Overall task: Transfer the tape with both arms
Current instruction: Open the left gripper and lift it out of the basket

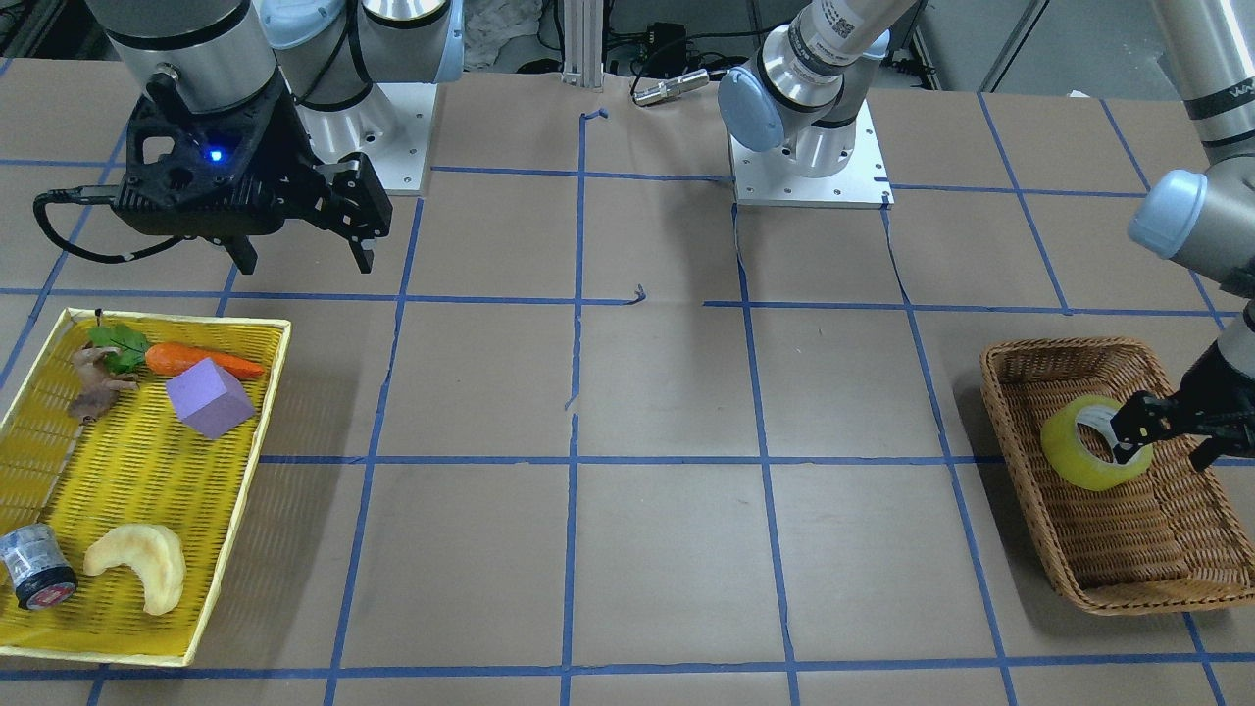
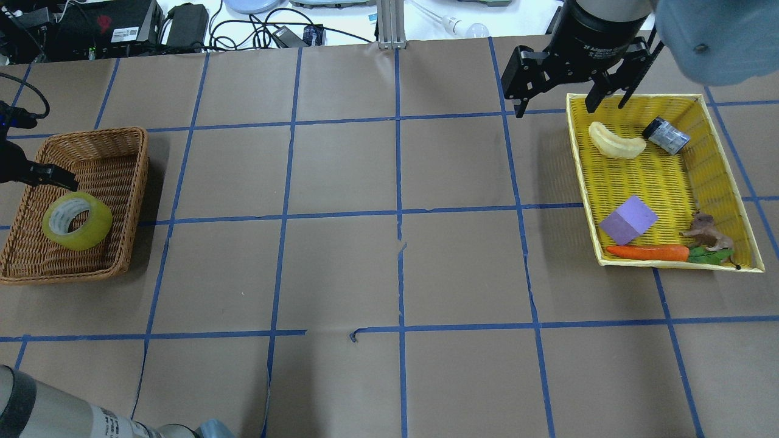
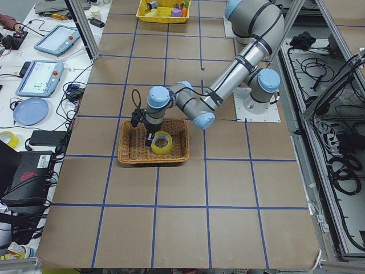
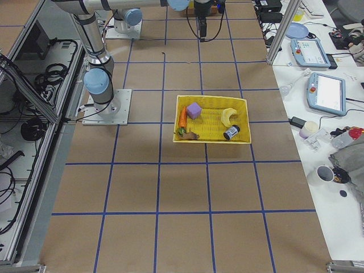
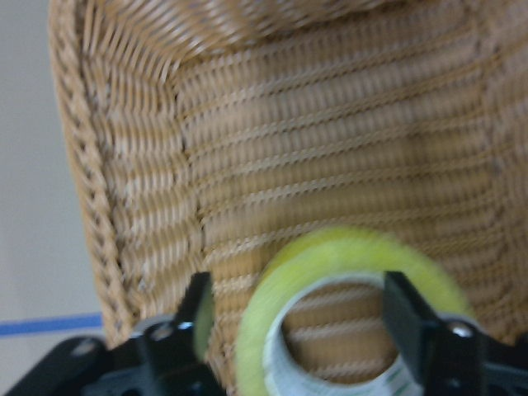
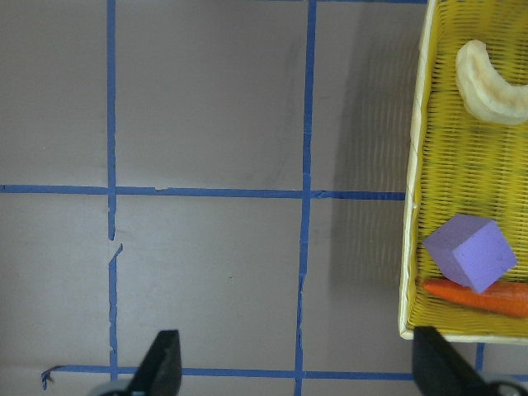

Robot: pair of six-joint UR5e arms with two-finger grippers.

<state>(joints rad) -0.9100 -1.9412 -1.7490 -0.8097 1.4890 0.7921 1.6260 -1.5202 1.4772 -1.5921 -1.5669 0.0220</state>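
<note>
The yellow-green tape roll (image 1: pixel 1069 456) leans tilted inside a brown wicker basket (image 1: pixel 1064 345) at my left end of the table; it also shows in the overhead view (image 2: pixel 91 231). My left gripper (image 1: pixel 1162 446) is above the basket, open. In the left wrist view its fingers (image 5: pixel 404 326) stand on either side of part of the tape (image 5: pixel 330 256), one by the core hole; contact is unclear. My right gripper (image 1: pixel 299 260) is open and empty, hovering beside the far edge of a yellow tray (image 1: pixel 240 490).
The yellow tray (image 2: pixel 583 176) holds a small grey can (image 2: pixel 666 135), a pale banana-shaped piece (image 2: pixel 614 145), a purple block (image 2: pixel 628 220), a carrot (image 2: pixel 648 252) and a brown toy animal (image 2: pixel 706 232). Brown paper with blue tape lines covers the table.
</note>
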